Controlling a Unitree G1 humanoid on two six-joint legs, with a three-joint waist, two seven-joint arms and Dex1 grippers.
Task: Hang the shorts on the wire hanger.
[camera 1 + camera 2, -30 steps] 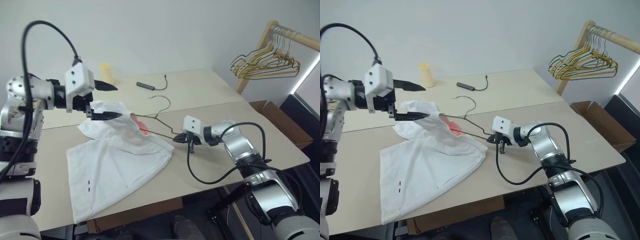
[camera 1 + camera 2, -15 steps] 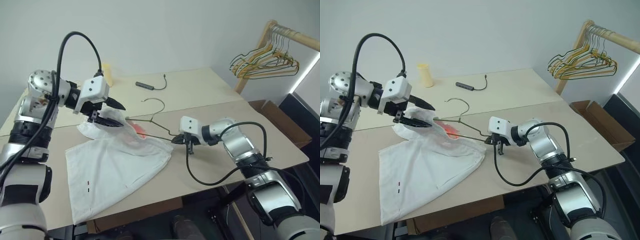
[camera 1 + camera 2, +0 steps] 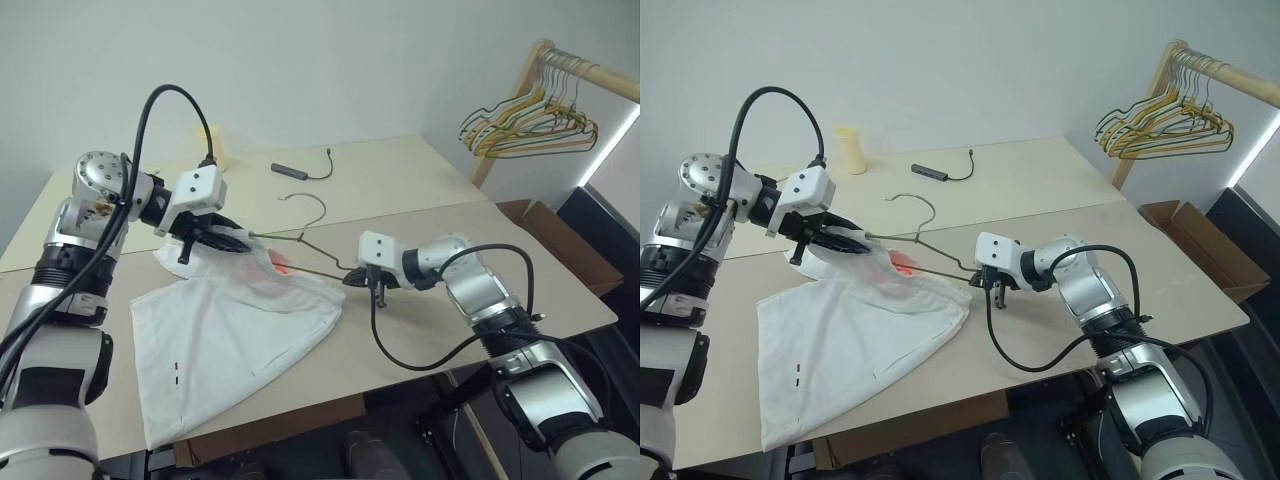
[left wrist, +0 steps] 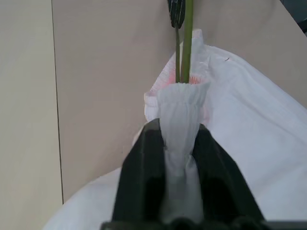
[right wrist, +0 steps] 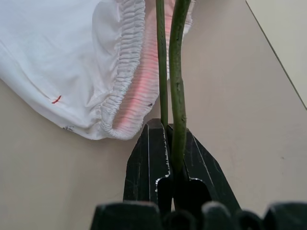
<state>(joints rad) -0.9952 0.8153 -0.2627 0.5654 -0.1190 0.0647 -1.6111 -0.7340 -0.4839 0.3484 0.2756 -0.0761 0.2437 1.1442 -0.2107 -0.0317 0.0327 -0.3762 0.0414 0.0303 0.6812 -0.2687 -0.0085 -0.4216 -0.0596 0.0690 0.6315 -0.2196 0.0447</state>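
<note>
**One hanger arm is inside the waistband; the rest of the hanging is still to do**

One wire hanger (image 3: 300, 237) and one pair of white shorts (image 3: 235, 330) are in play, and both are held. The right gripper (image 3: 358, 280) is clamped tight on one end of the hanger, at its corner, just off the table (image 3: 420, 200); its wrist view shows two thin wires running out from between the shut fingers toward the gathered elastic edge. The left gripper (image 3: 845, 240) is pinched shut on a bunched fold of the waistband (image 4: 180, 103), with the hanger wire passing just beyond that fold.

By my reading, the far end of the hanger has entered the waist opening, where a pink-red blush shows through the thin cloth, while its hook (image 3: 310, 200) stands free above the table. Most of the shorts lie spread flat on the near part of the table, hanging on nothing. Left to do, as I judge it: draw the waistband further along the wire so the garment is carried by it, then lift it clear.

Counted otherwise: two grippers, one wooden rack (image 3: 560, 65) at the right carrying a bunch of yellow, green and tan hangers (image 3: 530, 125) too tangled to number, one pale yellow cup (image 3: 848, 150), one dark cabled gadget (image 3: 295, 172), and one open cardboard box (image 3: 555, 240) beside the table.
</note>
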